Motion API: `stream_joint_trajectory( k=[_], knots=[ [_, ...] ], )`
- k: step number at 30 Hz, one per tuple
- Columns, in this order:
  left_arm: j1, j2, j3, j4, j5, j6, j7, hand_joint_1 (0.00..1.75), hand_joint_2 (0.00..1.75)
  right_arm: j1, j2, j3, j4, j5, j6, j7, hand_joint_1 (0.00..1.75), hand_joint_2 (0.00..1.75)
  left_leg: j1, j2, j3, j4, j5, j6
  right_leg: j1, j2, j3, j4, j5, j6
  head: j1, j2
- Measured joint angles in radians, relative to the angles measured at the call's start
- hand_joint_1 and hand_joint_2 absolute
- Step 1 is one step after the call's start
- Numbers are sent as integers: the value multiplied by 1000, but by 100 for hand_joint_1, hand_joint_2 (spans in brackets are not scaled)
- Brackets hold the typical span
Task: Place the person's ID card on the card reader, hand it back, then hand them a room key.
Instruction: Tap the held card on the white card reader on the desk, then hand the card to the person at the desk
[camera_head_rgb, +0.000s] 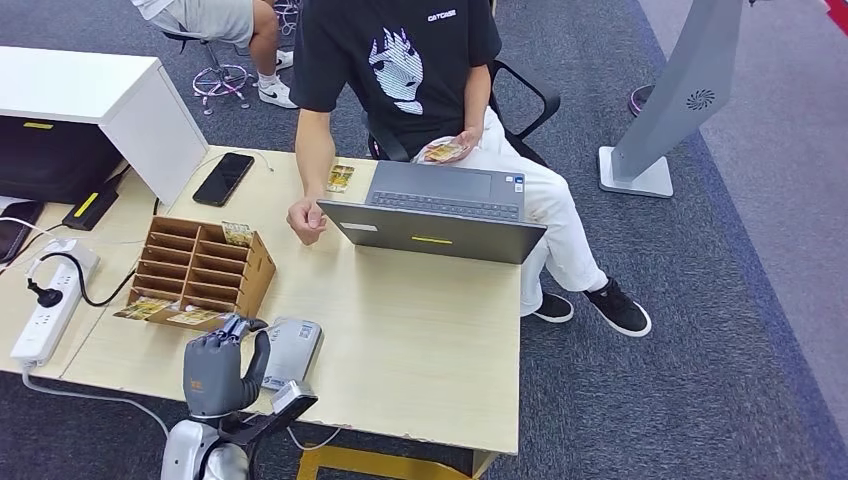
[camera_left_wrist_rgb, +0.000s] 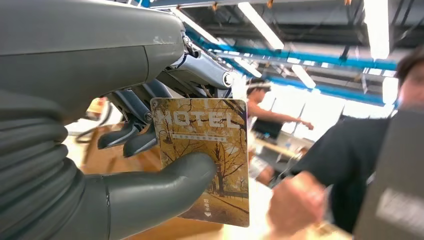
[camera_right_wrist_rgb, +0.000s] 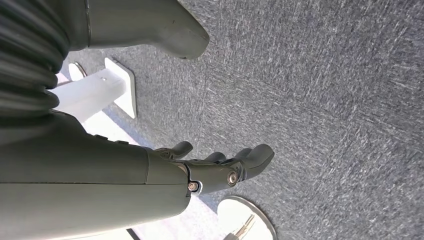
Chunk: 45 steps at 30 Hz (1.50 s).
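Note:
My left hand is raised over the desk's near edge, just left of the grey card reader. In the left wrist view it pinches a yellow room key card printed HOTEL between thumb and fingers, facing the seated person. That person in a black shirt sits behind the laptop, holding a card in one hand, the other hand resting on the desk. My right hand hangs over grey carpet with its fingers apart and nothing in them.
A wooden card rack with several cards stands beyond the reader. An open laptop, a black phone, a loose card and a power strip lie on the desk. A white cabinet stands far left.

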<state>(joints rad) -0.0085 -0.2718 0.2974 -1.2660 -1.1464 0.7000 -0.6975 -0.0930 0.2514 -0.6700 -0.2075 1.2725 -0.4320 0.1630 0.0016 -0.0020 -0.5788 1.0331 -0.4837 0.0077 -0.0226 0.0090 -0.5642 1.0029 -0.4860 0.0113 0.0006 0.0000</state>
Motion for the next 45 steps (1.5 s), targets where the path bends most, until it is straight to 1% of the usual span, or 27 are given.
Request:
stream_joint_trajectory(
  k=[4, 8, 12, 17, 34, 37, 40, 45],
  knots=[
    [5, -3, 88, 53, -67, 0, 0, 175, 175, 5, 0, -6, 0, 8, -6, -11, 0, 175, 0, 0, 0, 0, 0, 0, 0, 0, 0, 0, 0, 0, 0, 0],
    [6, -6, 164, 95, -95, 0, 0, 175, 175, 9, 0, -16, 0, 15, -12, -15, 0, 175, 0, 0, 0, 0, 0, 0, 0, 0, -1, 0, 0, 0, 0, 0],
    [6, -8, 205, 115, -112, 1, 5, 175, 175, 10, 0, -22, 0, 13, -16, -15, 0, 175, 0, 0, 0, 0, 0, 0, 0, 0, -1, 0, 0, 0, 0, 0],
    [6, -9, 229, 132, -116, 1, 6, 175, 175, 11, 0, -28, 0, 9, -16, -17, 0, 175, 0, 0, 0, 0, 0, 0, 0, 0, 0, 0, 0, 0, 0, 0],
    [5, -10, 241, 146, -75, 1, 0, 175, 175, 12, 0, -32, 0, -1, -16, -18, 0, 175, 0, 0, 0, 0, 0, 0, 0, 0, -1, 0, 0, 0, 0, 0],
    [6, -10, 238, 139, -39, 1, -2, 175, 175, 13, 0, -32, 0, 0, -17, -18, 0, 175, 0, 0, 0, 0, 0, 0, 0, 0, -1, 0, 0, 0, 0, 0],
    [8, -11, 210, 93, 36, 2, -3, 175, 175, 13, 0, -32, 0, 1, -19, -19, 0, 175, 0, 0, 0, 0, 0, 0, 0, 0, -1, 0, 0, 0, 0, 0],
    [31, -9, 99, -88, 148, 2, -3, 175, 175, 17, 0, -32, 0, 3, -19, -20, 0, 175, 0, 0, 0, 0, 0, 0, 0, 0, 0, 0, 0, 0, 0, 0]
  ],
)
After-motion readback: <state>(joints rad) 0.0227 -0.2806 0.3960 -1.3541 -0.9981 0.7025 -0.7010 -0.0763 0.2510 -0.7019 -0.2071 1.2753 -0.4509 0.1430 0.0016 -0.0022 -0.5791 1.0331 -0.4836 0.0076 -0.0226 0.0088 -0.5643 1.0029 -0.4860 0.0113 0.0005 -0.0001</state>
